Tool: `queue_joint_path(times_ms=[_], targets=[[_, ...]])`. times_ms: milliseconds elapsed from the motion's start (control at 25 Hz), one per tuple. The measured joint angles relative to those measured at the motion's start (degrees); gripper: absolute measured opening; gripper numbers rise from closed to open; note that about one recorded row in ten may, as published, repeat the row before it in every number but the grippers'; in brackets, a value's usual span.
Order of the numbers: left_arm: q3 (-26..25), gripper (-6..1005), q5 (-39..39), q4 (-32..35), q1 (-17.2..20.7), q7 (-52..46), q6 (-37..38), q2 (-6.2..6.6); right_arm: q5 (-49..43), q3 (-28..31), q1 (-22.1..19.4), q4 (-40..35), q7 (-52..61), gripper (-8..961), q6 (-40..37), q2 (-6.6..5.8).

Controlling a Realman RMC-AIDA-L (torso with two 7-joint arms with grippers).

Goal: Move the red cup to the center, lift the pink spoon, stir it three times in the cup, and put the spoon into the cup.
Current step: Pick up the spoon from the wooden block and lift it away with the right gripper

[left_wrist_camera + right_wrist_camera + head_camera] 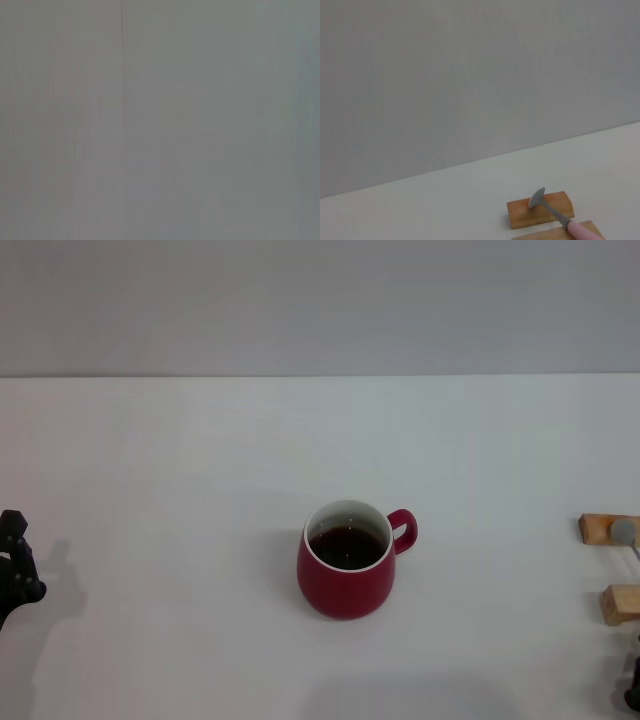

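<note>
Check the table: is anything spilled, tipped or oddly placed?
Nothing spilled. The red cup stands upright, coffee inside. One oddity: the pink spoon lies propped across two wooden blocks instead of flat on the table.

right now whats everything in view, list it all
red cup: one, dark red with white inside, dark liquid in it, middle of the table, handle toward the robot's right
pink spoon: one, pink handle and grey bowl, lying across the blocks
wooden blocks: two, tan, at the table's right edge
table: one, white
left end effector: black, at the left edge
right end effector: dark, barely showing at the lower right corner
</note>
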Motion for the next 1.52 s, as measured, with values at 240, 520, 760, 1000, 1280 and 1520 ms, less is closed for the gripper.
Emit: queue_joint_path(times_ms=[240,520,760,1000,1280,1520], targets=[[-0.2,-2,0.0,0.1,-0.1,0.0,-0.2,0.0,-0.7,-0.5,0.7,0.9,0.0,1,-0.3,0.11],[-0.3,-2,0.0,0.1,-0.1,0.0,-0.2,0.0,-3.0,-1.1,1.7,5.7,-7.0,1,-4.3,0.11],[-0.4,-2,0.0,0.4,0.0,0.0,-0.2,0.04,-3.1,-1.8,0.1,9.4,-11.3,4,-13.3,-0.15],[-0.4,-2,0.0,0.5,0.0,0.0,-0.3,0.07,-2.5,-2.1,-4.2,10.5,-13.1,13,-19.3,0.08],[-0.3,-2,0.0,0.9,0.0,0.0,-0.6,0.19,-2.4,-4.0,-7.4,10.4,-12.9,106,-21.7,-0.16],[-0.4,-2,0.0,1.2,0.0,-0.9,-0.3,0.19,-2.2,-4.0,-9.5,10.5,-12.8,253,-21.9,0.04]])
